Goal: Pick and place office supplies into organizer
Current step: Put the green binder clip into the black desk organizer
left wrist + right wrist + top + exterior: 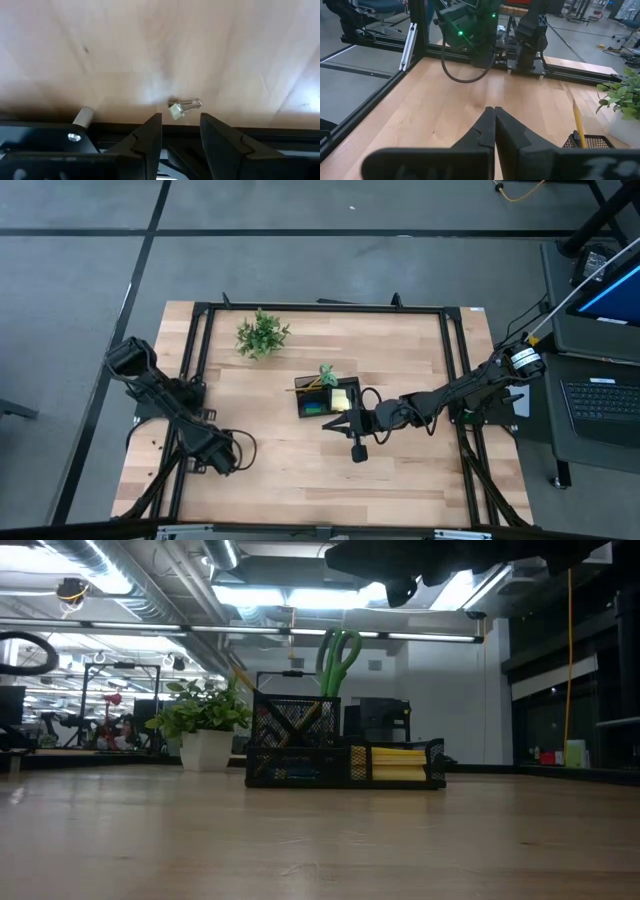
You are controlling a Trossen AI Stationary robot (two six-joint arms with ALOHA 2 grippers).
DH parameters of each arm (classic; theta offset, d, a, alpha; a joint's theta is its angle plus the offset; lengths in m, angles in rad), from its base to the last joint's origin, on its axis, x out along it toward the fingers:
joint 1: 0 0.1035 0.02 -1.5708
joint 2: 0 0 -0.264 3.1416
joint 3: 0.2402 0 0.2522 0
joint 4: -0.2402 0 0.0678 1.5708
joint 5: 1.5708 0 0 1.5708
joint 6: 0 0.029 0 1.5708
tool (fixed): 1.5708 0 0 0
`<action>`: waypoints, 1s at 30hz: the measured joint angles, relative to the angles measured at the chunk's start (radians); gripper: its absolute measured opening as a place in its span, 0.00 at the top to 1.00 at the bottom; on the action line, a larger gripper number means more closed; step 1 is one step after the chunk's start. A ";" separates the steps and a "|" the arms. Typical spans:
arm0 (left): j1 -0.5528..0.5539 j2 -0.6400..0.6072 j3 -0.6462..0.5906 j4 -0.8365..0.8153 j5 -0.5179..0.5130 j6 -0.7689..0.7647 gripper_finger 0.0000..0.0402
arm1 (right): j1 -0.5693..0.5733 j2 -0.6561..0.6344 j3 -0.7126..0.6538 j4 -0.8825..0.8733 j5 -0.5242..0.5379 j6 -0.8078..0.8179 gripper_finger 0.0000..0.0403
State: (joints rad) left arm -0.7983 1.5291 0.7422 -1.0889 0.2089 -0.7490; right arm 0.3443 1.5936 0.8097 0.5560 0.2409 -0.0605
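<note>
The black mesh organizer stands at the table's middle. Green-handled scissors and a yellow pencil stick up out of it, and a yellow sticky-note pad lies in its low part. My right gripper hovers shut just near-side of the organizer, holding nothing. My left gripper is open at the table's near left, tipped down. A small clear-and-whitish piece lies on the wood just beyond its fingertips, not between them.
A leafy plant in a white pot stands at the far left of the organizer. Black frame rails run round the table, and one rail with a small peg is close under my left gripper. Bare wood stretches along the near side.
</note>
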 joint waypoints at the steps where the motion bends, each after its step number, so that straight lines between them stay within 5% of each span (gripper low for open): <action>1: 0.007 0.000 0.000 -0.004 0.000 0.000 0.68 | 0.000 0.000 0.000 0.000 0.000 0.000 0.98; 30: 0.005 0.001 -0.055 0.027 0.024 0.003 0.68 | 0.000 0.000 0.000 0.000 -0.007 0.000 0.98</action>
State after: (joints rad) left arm -0.7935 1.5299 0.6871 -1.0617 0.2329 -0.7465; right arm 0.3443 1.5936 0.8097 0.5556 0.2337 -0.0608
